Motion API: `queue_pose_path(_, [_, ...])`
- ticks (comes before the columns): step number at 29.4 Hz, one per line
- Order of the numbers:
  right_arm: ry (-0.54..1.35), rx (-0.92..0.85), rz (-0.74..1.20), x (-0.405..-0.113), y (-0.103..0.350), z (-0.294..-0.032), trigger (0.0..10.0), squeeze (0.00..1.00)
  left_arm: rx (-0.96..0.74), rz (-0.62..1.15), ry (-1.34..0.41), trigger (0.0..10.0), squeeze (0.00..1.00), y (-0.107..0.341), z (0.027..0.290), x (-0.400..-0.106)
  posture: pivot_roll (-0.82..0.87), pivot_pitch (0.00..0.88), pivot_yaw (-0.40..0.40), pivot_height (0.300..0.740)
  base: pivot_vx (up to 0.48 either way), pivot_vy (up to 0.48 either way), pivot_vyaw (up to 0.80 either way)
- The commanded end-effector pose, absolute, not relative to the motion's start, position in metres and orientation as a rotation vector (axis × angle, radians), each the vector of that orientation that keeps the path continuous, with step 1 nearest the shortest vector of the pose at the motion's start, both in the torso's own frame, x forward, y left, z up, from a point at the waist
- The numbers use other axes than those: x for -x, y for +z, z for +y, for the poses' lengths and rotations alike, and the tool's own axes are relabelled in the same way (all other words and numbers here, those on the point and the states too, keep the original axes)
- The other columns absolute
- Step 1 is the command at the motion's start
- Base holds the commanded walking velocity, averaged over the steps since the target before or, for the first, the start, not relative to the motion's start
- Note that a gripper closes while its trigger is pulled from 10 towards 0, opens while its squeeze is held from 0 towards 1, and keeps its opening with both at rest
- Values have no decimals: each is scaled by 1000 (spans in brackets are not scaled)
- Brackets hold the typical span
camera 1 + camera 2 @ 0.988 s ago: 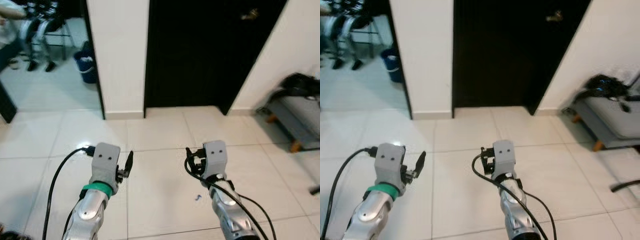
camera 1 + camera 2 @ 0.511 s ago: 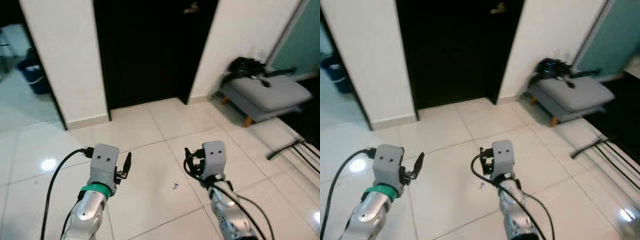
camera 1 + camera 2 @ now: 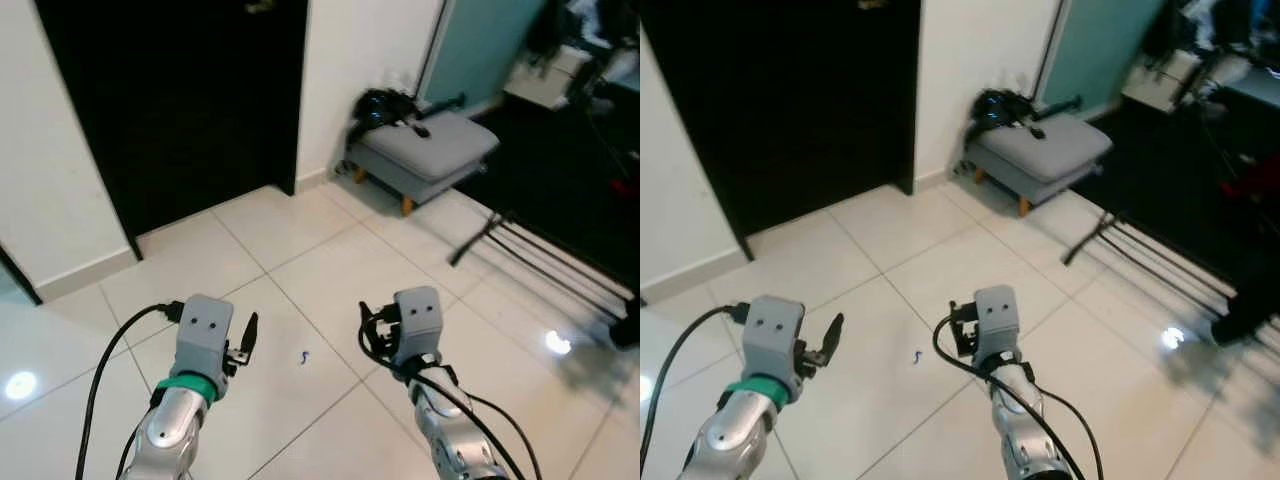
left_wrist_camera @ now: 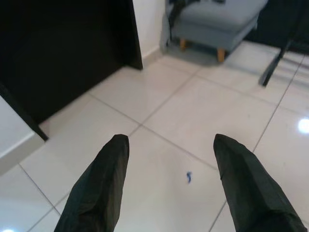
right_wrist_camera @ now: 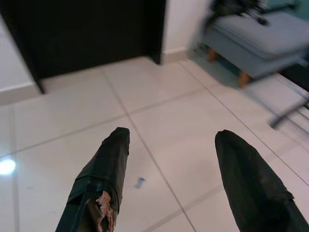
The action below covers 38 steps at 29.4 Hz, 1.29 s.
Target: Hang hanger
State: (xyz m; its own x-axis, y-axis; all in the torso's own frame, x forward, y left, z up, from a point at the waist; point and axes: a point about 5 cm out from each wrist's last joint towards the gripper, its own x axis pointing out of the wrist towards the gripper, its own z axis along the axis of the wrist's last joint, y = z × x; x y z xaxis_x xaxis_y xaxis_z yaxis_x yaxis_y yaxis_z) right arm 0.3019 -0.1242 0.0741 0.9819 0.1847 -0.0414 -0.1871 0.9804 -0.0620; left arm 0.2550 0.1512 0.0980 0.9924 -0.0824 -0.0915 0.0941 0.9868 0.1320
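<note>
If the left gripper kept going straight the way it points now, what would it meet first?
Probably the grey footstool or the wall beside it: the open left gripper points forward and almost level, out over the white floor tiles. Depth is unclear.

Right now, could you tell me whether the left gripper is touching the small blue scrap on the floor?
Apart. In the left wrist view, the left gripper has its fingers spread, and the blue scrap lies on the white floor tile between them, bare tile showing all around it.

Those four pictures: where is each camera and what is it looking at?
Head eyes: on the head, looking down at the tiled floor, the left gripper and right gripper.
Left wrist: along its open black fingers toward the dark door.
Right wrist: along its open fingers.
Shared: grey footstool, blue scrap.
</note>
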Motion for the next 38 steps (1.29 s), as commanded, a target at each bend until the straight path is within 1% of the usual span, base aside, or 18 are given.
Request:
queue_pose_path(1, [175, 68, 44, -299, 70, -129, 10000, 0, -125, 100, -100, 10000, 0, 94, 148, -253, 19, 24, 24, 740, 0, 0, -788])
queue_pose_path(18, [169, 52, 8, -302, 77, -130, 10000, 0, -103, 65, -105, 10000, 0, 103, 144, -263, -3, 11, 28, 740, 0, 0, -788])
queue_pose_path(38, [169, 45, -8, -303, 81, -129, 10000, 0, -66, 51, -116, 10000, 0, 106, 142, -265, -5, 16, 31, 740, 0, 0, -788])
